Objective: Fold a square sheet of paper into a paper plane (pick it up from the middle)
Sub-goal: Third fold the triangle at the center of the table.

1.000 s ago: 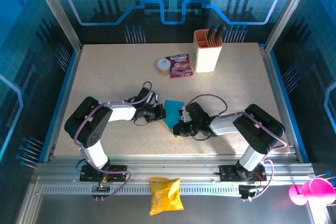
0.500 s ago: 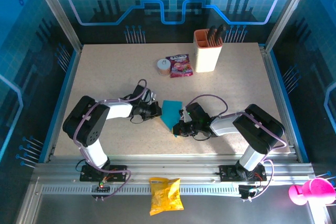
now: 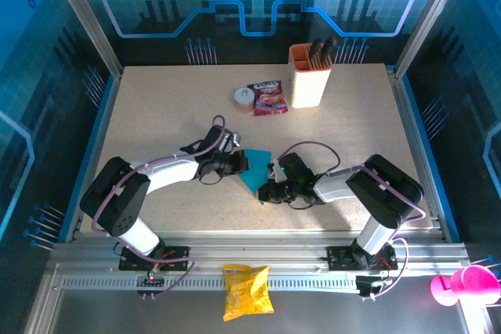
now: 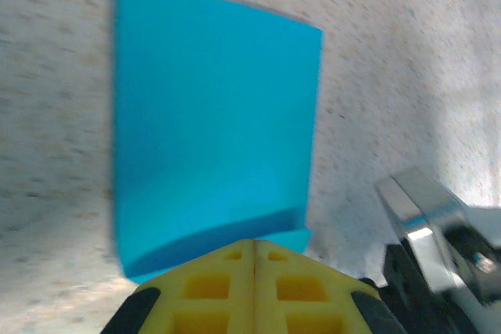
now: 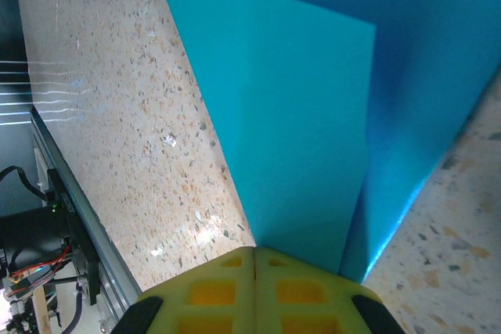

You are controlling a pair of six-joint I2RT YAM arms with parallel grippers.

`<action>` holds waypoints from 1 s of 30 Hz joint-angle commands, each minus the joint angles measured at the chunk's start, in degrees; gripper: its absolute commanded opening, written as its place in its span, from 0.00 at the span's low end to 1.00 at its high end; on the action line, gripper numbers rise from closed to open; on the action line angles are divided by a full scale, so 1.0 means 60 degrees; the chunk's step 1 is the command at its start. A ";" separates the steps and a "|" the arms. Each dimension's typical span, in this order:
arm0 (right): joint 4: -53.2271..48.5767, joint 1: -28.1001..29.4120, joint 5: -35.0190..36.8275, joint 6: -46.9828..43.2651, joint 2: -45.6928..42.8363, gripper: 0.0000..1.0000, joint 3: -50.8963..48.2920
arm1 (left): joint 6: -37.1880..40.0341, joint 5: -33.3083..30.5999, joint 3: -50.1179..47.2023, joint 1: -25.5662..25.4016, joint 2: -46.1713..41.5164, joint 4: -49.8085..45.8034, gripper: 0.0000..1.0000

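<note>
The square sheet of paper (image 3: 257, 167) is bright cyan, partly folded, and lies on the table between both arms. My left gripper (image 3: 244, 163) is shut, its tip held a little above the sheet's left edge. In the left wrist view the yellow fingertips (image 4: 254, 242) meet over the near edge of the paper (image 4: 211, 115), where a narrow strip is turned up. My right gripper (image 3: 264, 189) is shut at the sheet's near corner. In the right wrist view its tip (image 5: 256, 249) sits on a folded flap of the paper (image 5: 297, 115), with a crease running away from it.
A beige holder cup (image 3: 309, 76) with dark tools stands at the back, with a pink-red snack packet (image 3: 268, 98) and a small tape roll (image 3: 244, 98) beside it. A yellow crinkled bag (image 3: 247, 291) lies on the front rail. A pink cup (image 3: 462, 285) sits off the table's right corner.
My left gripper rose a little above the paper's left edge. The right arm and the paper stayed put.
</note>
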 commanded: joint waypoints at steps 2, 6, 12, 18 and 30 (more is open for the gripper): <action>-0.1828 0.0280 0.1236 -0.0107 0.1509 0.00 -0.0612 | -0.0082 0.0390 0.0213 -0.0486 0.0618 0.0317 0.00; -0.1706 0.0322 0.1119 -0.0175 0.1505 0.00 -0.0590 | -0.0165 0.0520 0.0095 -0.0536 0.1268 0.0648 0.00; -0.0783 0.0454 0.0526 -0.0633 0.1378 0.00 -0.0734 | -0.0191 0.0155 0.0178 -0.0507 0.1961 0.0384 0.00; 0.0145 0.0573 0.0123 -0.0973 0.1037 0.00 -0.1255 | -0.0257 -0.0036 0.0071 -0.0477 0.2190 0.0255 0.00; -0.0475 0.0587 -0.0110 -0.1414 0.0413 0.00 -0.1457 | -0.0287 0.0011 -0.0049 -0.0397 0.2307 0.0377 0.00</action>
